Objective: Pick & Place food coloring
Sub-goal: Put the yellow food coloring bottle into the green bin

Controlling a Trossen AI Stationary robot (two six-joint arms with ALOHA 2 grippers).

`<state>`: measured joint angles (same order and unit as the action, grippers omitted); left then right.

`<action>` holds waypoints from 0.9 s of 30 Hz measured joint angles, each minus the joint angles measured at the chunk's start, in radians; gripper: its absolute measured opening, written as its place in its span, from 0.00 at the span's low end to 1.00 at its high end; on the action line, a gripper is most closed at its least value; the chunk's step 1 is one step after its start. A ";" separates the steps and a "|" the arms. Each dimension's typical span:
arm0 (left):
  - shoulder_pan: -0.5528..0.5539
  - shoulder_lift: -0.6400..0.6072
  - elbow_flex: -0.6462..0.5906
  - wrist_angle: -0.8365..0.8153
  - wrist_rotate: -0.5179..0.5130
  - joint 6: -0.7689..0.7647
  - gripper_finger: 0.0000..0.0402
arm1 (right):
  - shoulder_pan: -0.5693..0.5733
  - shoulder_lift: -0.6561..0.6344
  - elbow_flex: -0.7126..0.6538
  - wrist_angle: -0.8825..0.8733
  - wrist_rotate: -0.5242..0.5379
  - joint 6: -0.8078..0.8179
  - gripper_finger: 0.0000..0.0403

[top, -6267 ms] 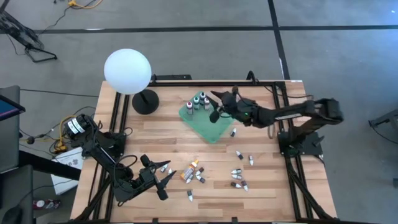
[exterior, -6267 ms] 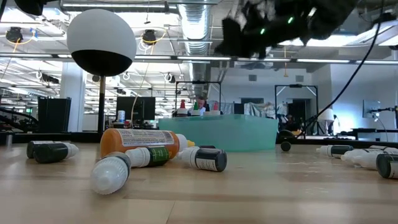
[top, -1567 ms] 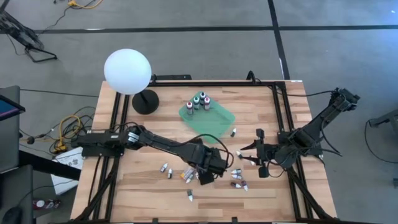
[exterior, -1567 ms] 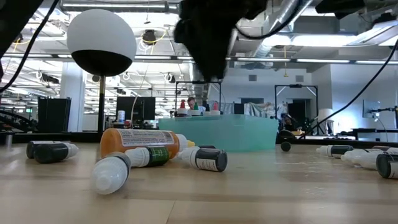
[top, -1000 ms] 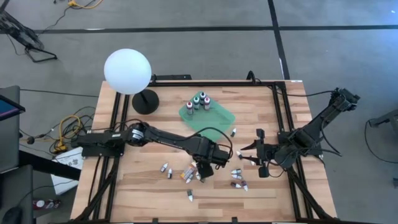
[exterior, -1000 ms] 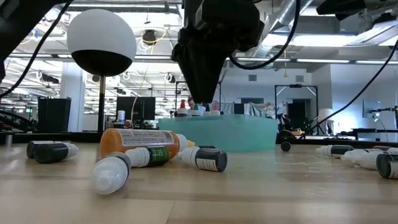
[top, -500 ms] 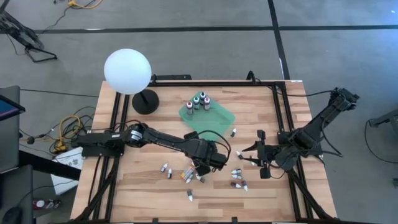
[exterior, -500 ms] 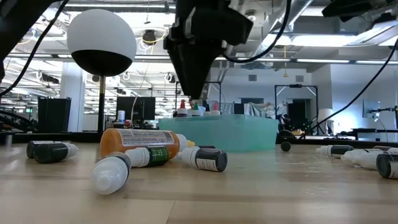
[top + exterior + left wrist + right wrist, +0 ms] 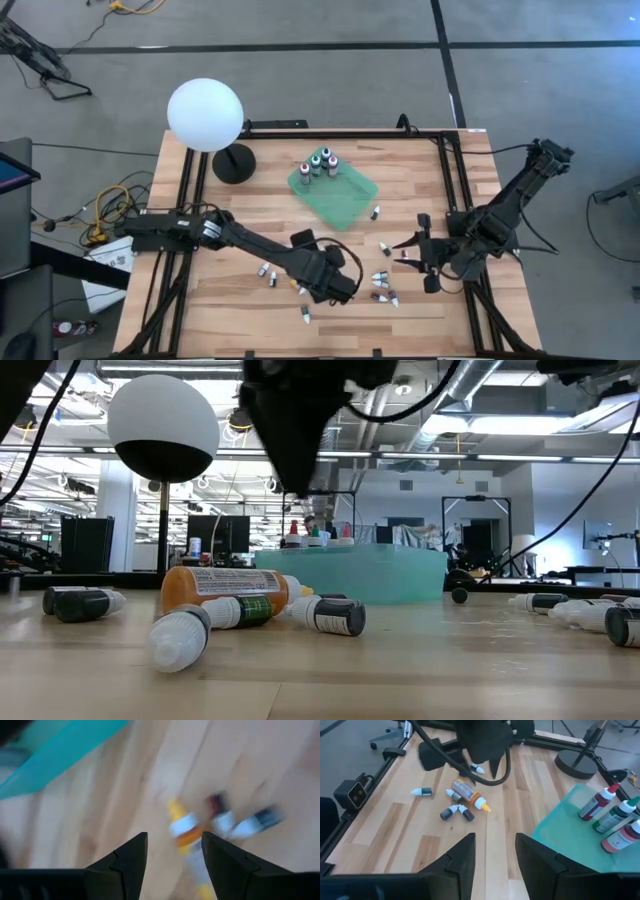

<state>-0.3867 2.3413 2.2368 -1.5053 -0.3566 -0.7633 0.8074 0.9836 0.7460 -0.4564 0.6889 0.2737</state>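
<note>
Small food coloring bottles lie on their sides on the wooden table. An orange-bodied bottle (image 9: 186, 836) (image 9: 225, 586) lies with several small ones in a cluster near the middle; more lie at the right (image 9: 384, 279). Four bottles (image 9: 320, 163) (image 9: 615, 817) stand upright in the green tray (image 9: 345, 200). My left gripper (image 9: 318, 285) (image 9: 175, 855) hangs open above the cluster, pointing steeply down, with nothing between its fingers. My right gripper (image 9: 405, 250) (image 9: 495, 855) waits open above the table's right part.
A white globe lamp (image 9: 205, 115) on a black base (image 9: 234, 163) stands at the far left. Single bottles lie near the tray's right corner (image 9: 375, 212) and near the front edge (image 9: 305, 316). Black frame rails run along the table's sides.
My left gripper has swung toward the table's middle, from beside the cluster's left side to above it, turning somewhat as it went. Its fingers have stayed open. No bottle has moved.
</note>
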 joint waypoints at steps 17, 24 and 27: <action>-0.017 0.000 0.000 0.265 -0.102 0.162 0.45 | 0.000 0.000 0.000 -0.001 0.044 0.016 0.33; -0.030 0.000 0.000 0.407 -0.075 0.220 0.45 | 0.000 0.000 0.000 -0.004 0.044 0.016 0.33; -0.030 0.000 0.000 0.410 -0.099 0.226 0.45 | 0.000 0.000 0.000 -0.004 0.044 0.016 0.33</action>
<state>-0.4165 2.3413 2.2372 -1.0954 -0.4560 -0.5374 0.8077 0.9836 0.7460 -0.4602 0.7330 0.2898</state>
